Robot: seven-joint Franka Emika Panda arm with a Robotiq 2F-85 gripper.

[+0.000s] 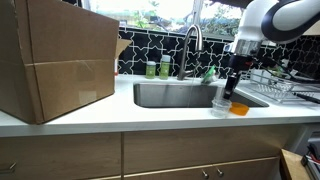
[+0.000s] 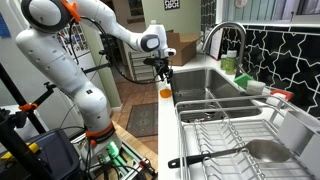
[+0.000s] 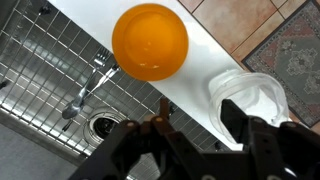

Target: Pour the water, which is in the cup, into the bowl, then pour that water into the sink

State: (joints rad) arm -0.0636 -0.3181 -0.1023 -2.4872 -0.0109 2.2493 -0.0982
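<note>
In an exterior view, the claw (image 1: 232,88) hangs over the cup (image 1: 218,103) and bowl (image 1: 238,108) on the bench (image 1: 120,113), by the sink (image 1: 175,95) corner. In an exterior view, the bowl (image 2: 165,92) sits near the bench edge. In the wrist view, the claw (image 3: 195,118) is apart and empty, with the cup (image 3: 250,90) by one finger and the bowl (image 3: 150,42) filling the thin strip.

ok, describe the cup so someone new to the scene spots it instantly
Find the large stainless steel sink in the white countertop. On the counter's front strip, at the sink corner nearest the wire dish rack, two items stand side by side. The clear, see-through plastic cup is the taller one; its neighbour is a shallow orange bowl.
</note>
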